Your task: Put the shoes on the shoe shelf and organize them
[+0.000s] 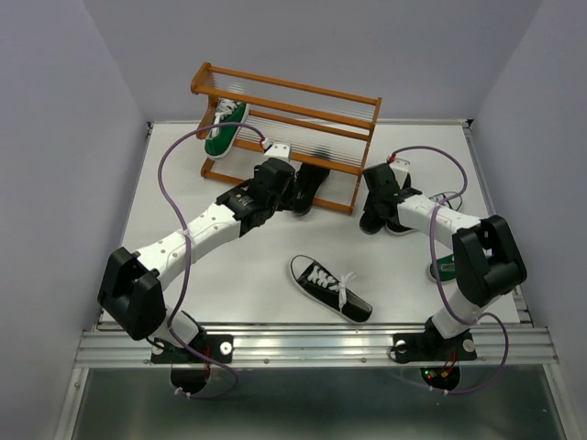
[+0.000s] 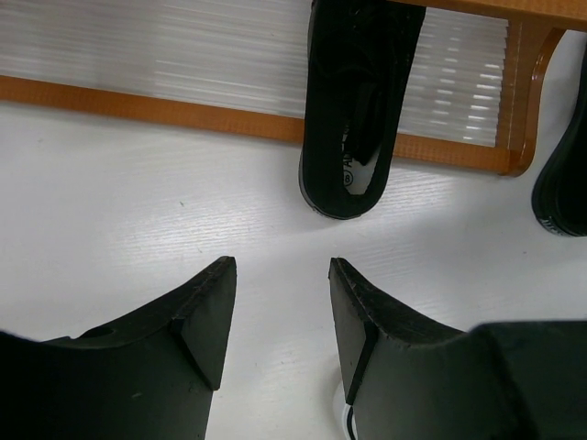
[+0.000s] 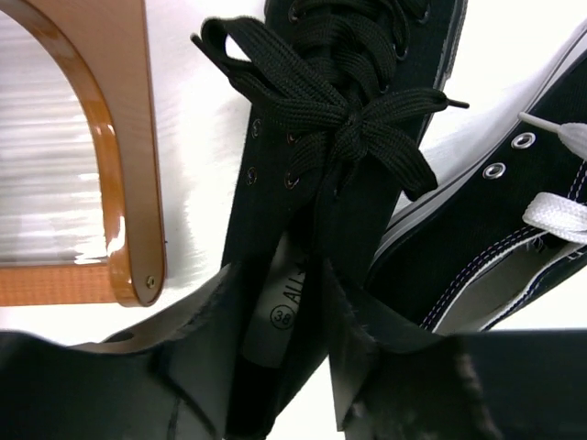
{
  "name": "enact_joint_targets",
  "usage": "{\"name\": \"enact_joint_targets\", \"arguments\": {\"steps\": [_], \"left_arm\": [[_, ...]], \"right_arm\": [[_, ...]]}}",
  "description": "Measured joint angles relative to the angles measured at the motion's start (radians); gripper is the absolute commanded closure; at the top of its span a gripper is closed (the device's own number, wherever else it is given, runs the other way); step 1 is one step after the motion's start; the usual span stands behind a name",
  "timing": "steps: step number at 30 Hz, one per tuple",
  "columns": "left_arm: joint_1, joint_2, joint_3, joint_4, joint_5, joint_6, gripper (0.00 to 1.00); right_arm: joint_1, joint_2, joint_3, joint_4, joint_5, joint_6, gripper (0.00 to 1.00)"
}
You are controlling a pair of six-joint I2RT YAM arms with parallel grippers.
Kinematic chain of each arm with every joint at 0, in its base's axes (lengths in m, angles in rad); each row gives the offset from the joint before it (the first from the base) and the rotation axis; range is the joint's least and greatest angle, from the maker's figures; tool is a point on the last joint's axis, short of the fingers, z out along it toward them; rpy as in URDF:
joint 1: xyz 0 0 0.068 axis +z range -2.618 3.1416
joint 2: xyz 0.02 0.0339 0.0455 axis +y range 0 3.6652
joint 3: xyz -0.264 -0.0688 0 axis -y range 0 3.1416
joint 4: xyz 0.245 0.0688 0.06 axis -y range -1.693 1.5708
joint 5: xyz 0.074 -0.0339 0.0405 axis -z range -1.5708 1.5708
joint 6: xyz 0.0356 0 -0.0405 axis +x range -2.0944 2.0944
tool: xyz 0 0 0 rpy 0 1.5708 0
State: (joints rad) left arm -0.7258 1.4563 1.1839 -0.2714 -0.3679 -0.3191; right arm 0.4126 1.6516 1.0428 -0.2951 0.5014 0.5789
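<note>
Right gripper [image 3: 284, 280] is closing on all-black shoe [image 3: 339, 119] beside shelf [image 3: 128, 183] end; left gripper [image 2: 280, 266] gapes, empty.

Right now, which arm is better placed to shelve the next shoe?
Right. The right gripper is closing on the all-black shoe beside the shoe shelf; the left gripper hangs open, holding nothing.

I count six shoes, in three pairs, and one shoe shelf [image 1: 312, 119] with two tiers.

Green sneakers, two: the first green sneaker [image 1: 223, 128] sits at the shelf's left end, and the second green sneaker [image 1: 447, 268] lies well off to its right, half hidden.

White-laced black sneakers, two: the first laced sneaker [image 1: 330, 287] lies well in front of the shelf, and the second laced sneaker [image 3: 514, 211] is near its right end.

All-black shoes, two: the first all-black shoe [image 2: 362, 110] pokes out of the shelf's lower tier, and the second all-black shoe [image 3: 348, 128] is just beside its right end.
</note>
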Motion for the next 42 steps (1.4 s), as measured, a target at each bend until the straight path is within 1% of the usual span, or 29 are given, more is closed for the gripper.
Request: {"name": "enact_joint_targets", "arguments": {"steps": [2, 5, 8, 9, 11, 12, 15, 21, 29, 33, 37, 41, 42], "left_arm": [[0.000, 0.000, 0.000, -0.001, -0.001, 0.000, 0.44], [0.000, 0.000, 0.000, -0.002, -0.003, 0.000, 0.44], [0.000, 0.000, 0.000, -0.002, -0.003, 0.000, 0.44], [0.000, 0.000, 0.000, -0.002, -0.003, 0.000, 0.44], [0.000, 0.000, 0.000, -0.003, -0.003, 0.000, 0.45], [0.000, 0.000, 0.000, -0.003, -0.004, 0.000, 0.45], [0.000, -0.002, 0.000, -0.003, -0.008, 0.000, 0.45], [0.000, -0.018, 0.000, -0.010, -0.019, 0.000, 0.45], [0.000, -0.026, 0.000, -0.010, -0.034, 0.003, 0.45], [0.000, -0.026, 0.000, -0.011, -0.049, 0.011, 0.45], [0.000, -0.025, 0.000, -0.013, -0.066, 0.022, 0.45], [0.000, -0.023, 0.002, -0.021, -0.081, 0.027, 0.45], [0.000, -0.020, 0.003, -0.021, -0.082, 0.027, 0.45]], "right_arm": [[0.000, 0.000, -0.014, 0.013, 0.000, -0.002, 0.60], [0.000, 0.000, -0.027, 0.032, 0.000, -0.003, 0.56], [0.000, 0.000, -0.037, 0.047, 0.000, -0.003, 0.59], [0.000, 0.000, -0.040, 0.051, 0.000, -0.002, 0.73], [0.000, 0.000, -0.050, 0.062, 0.000, -0.002, 0.88], [0.000, -0.004, -0.058, 0.071, 0.000, 0.001, 0.99], [0.000, -0.026, -0.079, 0.079, 0.000, 0.005, 0.99], [0.000, -0.151, -0.150, 0.051, -0.038, -0.002, 0.99], [0.000, -0.401, -0.185, -0.044, -0.172, -0.017, 0.99], [0.000, -0.486, -0.198, -0.126, -0.243, -0.033, 0.99], [0.001, -0.532, -0.201, -0.200, -0.276, -0.048, 0.99], [0.001, -0.536, -0.203, -0.229, -0.291, -0.051, 0.99], [0.001, -0.536, -0.206, -0.229, -0.296, -0.051, 0.89]]}}
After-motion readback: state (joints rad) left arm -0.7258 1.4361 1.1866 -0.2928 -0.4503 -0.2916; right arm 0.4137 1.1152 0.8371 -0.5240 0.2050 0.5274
